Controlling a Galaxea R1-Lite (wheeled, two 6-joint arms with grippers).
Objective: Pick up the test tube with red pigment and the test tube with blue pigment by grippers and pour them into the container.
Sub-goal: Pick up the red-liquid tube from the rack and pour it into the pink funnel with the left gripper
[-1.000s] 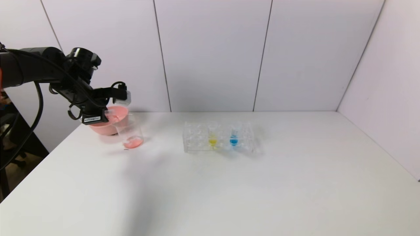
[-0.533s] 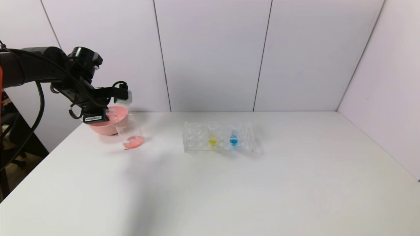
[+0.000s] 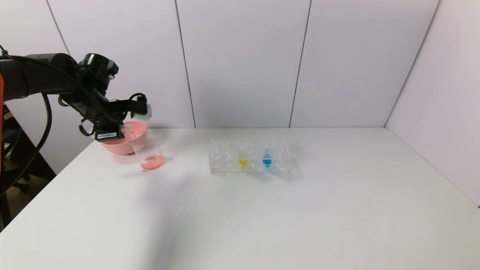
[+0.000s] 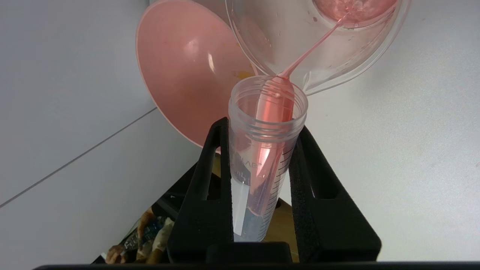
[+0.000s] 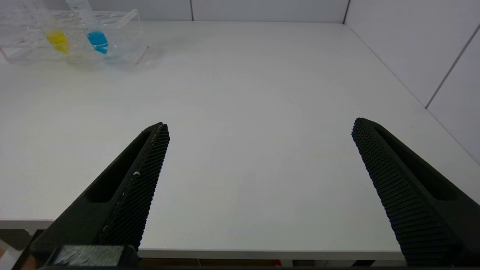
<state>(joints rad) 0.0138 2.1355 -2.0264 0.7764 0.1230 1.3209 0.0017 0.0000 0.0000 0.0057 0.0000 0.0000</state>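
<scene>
— Where's your left gripper (image 4: 262, 131) right now?

— Up at the table's (image 3: 262, 210) far left corner, over the container (image 3: 148, 150). I've got its fingers (image 4: 213, 161) clamped tight on the test tube with red pigment (image 4: 262, 150), tipped mouth-down toward the beaker's rim.

— Is anything coming out?

— Yes, a thin red stream runs from the tube's lip into the container, and a pink-red pool sits at the bottom. The pink bowl (image 3: 125, 140) stands just behind, touching or nearly so; I can't tell which.

— And the blue one?

— The test tube with blue pigment (image 3: 267, 154) stands upright in the clear rack (image 3: 225, 157) mid-table, beside the yellow tube (image 3: 243, 155), well apart from my left arm.

— Your right gripper (image 5: 258, 150)?

— Parked low at the table's near edge, spread wide, holding nothing
</scene>
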